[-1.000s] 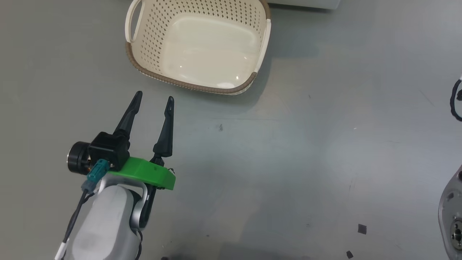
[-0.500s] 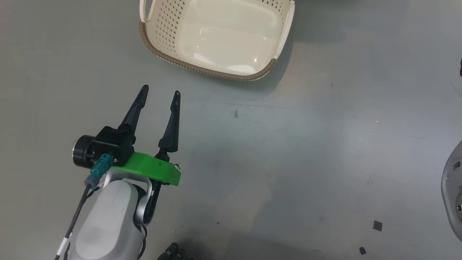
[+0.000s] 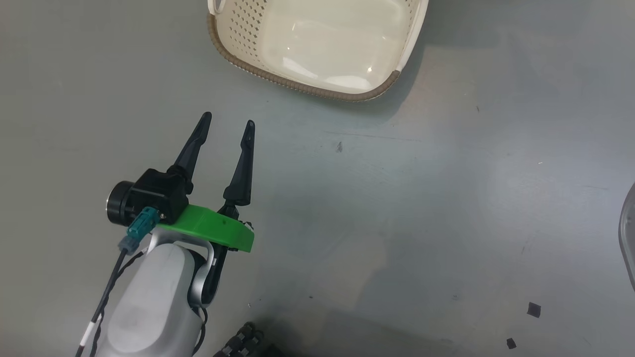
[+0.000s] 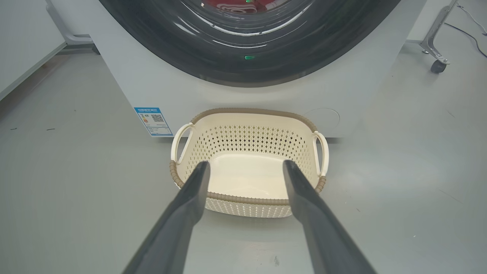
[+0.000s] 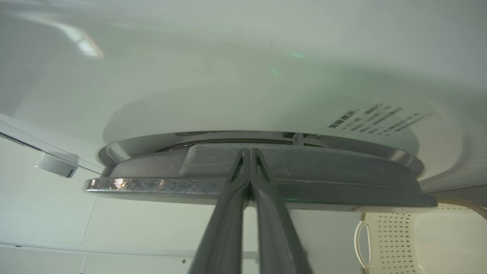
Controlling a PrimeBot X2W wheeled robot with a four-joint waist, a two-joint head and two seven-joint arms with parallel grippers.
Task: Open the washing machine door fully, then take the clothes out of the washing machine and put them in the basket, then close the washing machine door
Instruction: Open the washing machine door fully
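The cream basket stands empty on the grey floor, right in front of the white washing machine. Its black-rimmed door fills the top of the left wrist view, and the red clothes show through the glass. My left gripper hovers open and empty a short way before the basket. In the right wrist view my right gripper is shut, its tips at the edge of the door, which I see edge-on against the machine's front. I cannot tell whether they touch.
A blue sticker marks the machine's lower left. A castor leg stands to the machine's right and a white panel to its left. Small dark scraps lie on the floor. A grey arm part shows at the right edge.
The head camera has moved, so the basket sits higher and further right in the picture. The left gripper stays open and empty in the same pose.
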